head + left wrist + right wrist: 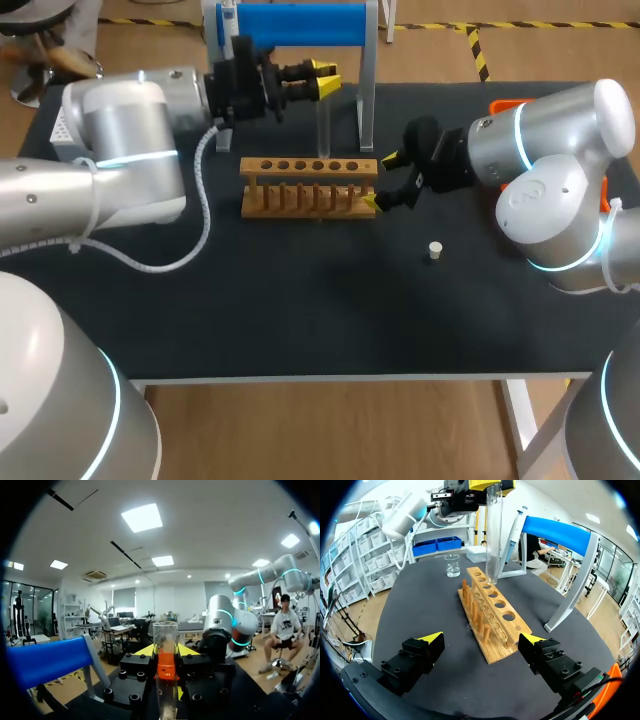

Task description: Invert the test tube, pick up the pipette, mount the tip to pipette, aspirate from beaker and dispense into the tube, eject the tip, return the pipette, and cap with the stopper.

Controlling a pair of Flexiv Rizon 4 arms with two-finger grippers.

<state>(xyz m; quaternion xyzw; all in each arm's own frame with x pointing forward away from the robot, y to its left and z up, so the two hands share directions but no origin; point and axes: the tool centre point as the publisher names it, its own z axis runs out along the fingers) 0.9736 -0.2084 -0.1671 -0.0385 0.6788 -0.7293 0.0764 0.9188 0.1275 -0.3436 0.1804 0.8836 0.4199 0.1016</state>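
- The left arm (120, 140) reaches in from the left at the far side of the table (300, 310). Its jaws are clamped from both sides on the test tube (323, 125), close under the tube's rim.
- The tube hangs upright with its open mouth up, and its lower end is over the far holes of the wooden rack (310, 187). I judge the high grip leaves the whole body free to slide down into a hole. Whether the bottom already touches the rack cannot be told.
- The right arm (550, 150) comes in from the right. Its jaws stand wide open, one yellow tip on the far side of the rack's right end and one on the near side. They straddle the end without visibly touching it. This is probably to steady the rack or stop it shifting when the tube goes in.
- The tube is clear glass, straight-walled and slender, with a plain round rim. It looks empty, and the rack and room show straight through it. It is smooth and hard, so it would slip easily if the clamp loosened.
- The small pale stopper (434, 250) sits alone on the table, near and right of the rack, and is likely kept for the last step.
- The beaker (452, 566) stands beyond the rack's left end. The pipette (516, 527) hangs on the blue stand (290, 22) at the far edge, untouched.
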